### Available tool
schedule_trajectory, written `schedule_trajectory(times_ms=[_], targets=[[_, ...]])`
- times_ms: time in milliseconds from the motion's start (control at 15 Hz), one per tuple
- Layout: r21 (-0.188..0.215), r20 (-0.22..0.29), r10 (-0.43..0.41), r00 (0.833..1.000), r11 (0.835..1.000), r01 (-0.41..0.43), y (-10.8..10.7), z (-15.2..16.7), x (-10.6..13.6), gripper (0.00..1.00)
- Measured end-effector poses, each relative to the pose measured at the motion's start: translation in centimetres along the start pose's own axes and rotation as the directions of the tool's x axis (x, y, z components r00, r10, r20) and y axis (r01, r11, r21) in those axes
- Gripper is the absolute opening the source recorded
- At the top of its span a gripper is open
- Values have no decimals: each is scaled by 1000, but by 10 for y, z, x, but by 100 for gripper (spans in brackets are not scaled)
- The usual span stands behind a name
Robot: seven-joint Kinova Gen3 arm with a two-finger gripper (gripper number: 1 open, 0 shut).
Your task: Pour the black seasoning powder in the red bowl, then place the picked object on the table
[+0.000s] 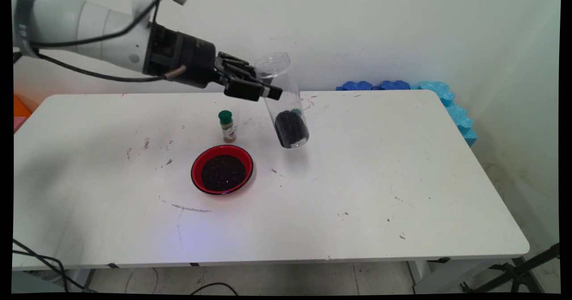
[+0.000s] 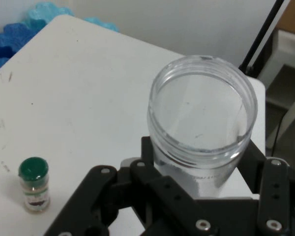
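My gripper is shut on a tall clear plastic jar, held above the table and tilted slightly. Dark grains fill the jar's bottom. In the hand view the jar's open mouth sits between the black fingers. A red bowl holding dark grains rests on the table, below and left of the jar. A small spice bottle with a green cap stands upright just behind the bowl, left of the jar.
Blue foam pieces line the table's far right corner and right side. Dark specks and scuff marks dot the white table. Cables hang at the lower left.
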Motion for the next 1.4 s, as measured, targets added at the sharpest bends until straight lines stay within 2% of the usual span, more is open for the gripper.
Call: schedule_trajectory(times_ms=[333,600,1000,1400], targets=[[1,58,138,989,990,-138,4,18,0,0],[4,94,186,978,982,-187,7,28,-3,0],[21,119,178,977,983,-182,9,42,-10,0],[42,118,128,985,990,-133,8,65,-31,0]])
